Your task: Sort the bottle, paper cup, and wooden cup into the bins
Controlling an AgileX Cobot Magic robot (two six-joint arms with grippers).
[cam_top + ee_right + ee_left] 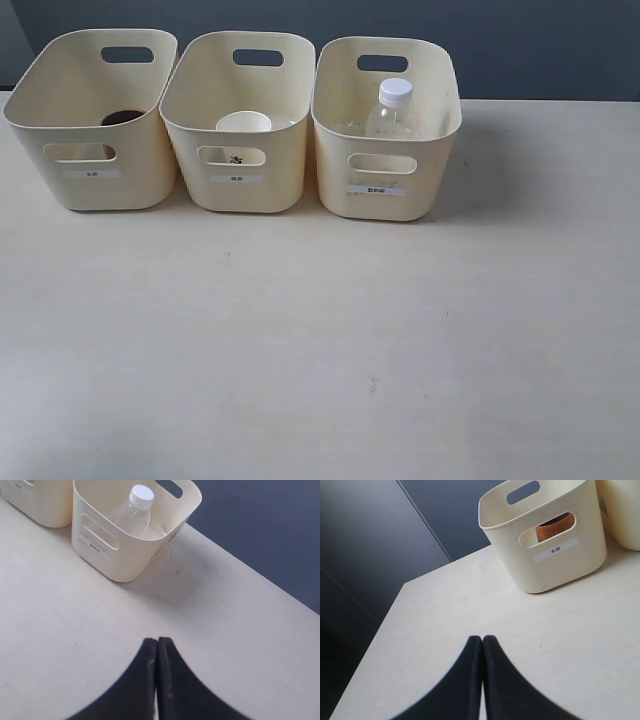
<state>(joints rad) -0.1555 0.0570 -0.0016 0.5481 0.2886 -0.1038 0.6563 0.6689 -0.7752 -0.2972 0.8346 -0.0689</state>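
Observation:
Three cream bins stand in a row at the back of the table. The wooden cup sits inside the left bin; its brown side shows through that bin's handle cut-out. The white paper cup stands in the middle bin. The clear bottle with white cap is upright in the right bin, seen also as bottle in bin. My left gripper and right gripper are both shut on nothing, above bare table away from the bins. Neither arm shows in the exterior view.
The pale table top stretches in front of the bins. A dark wall runs behind the table. The table's left edge and right back edge show in the wrist views.

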